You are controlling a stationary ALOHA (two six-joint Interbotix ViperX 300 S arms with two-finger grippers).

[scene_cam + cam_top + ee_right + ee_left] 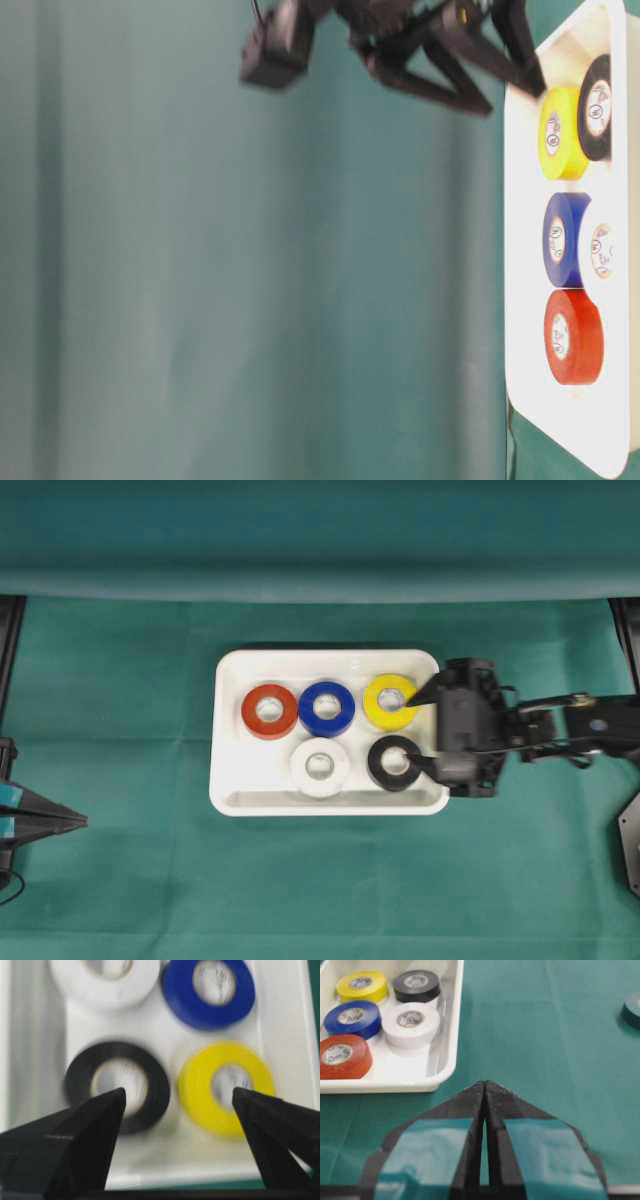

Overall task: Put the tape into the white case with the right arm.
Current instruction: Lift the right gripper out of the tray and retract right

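The white case [232,780] lies mid-table with red [250,712], blue [308,708], yellow [376,688], white [300,768] and black [377,765] tape rolls flat inside. My right gripper [418,733] hovers over the case's right end, open. One fingertip is above the yellow roll [196,1085], the other above the black roll [157,1085], and nothing is between them [178,1092]. My left gripper [80,822] rests at the table's left edge, its jaws shut and empty [485,1085], apart from the case [446,1060].
Green cloth covers the table around the case. A dark round object [633,1010] sits at the right edge of the left wrist view. Black arm bases stand at the far left [8,640] and far right [630,850].
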